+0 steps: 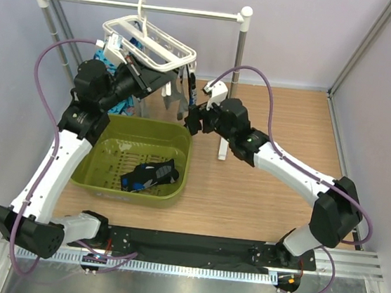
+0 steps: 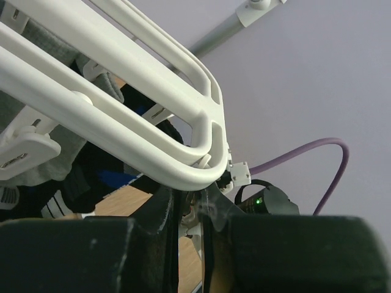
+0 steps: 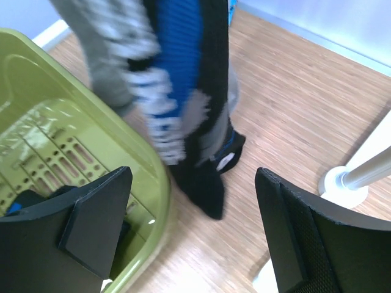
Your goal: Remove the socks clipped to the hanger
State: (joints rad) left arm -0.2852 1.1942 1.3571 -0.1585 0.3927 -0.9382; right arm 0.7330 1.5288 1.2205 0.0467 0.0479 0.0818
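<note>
The white grid hanger (image 1: 151, 41) hangs by its hook from the rail. Grey and black-blue socks (image 1: 177, 93) dangle from its clips. My left gripper (image 1: 149, 77) sits just under the frame's corner (image 2: 183, 165). Its fingers (image 2: 156, 213) are pressed close together on a small white clip (image 2: 194, 204) below the frame. My right gripper (image 1: 192, 116) is open and empty. In the right wrist view it (image 3: 195, 244) is below the hanging socks (image 3: 183, 104), which are blurred and dangle above and ahead of its two spread fingers. One black-and-blue sock (image 1: 151, 173) lies in the basket.
A green plastic basket (image 1: 180, 160) stands under the hanger's left side; its rim (image 3: 149, 183) is just left of the hanging socks. The white rail stand (image 1: 141, 4) has a post and foot (image 3: 343, 186) to the right of my right gripper. Walls close off the back and sides.
</note>
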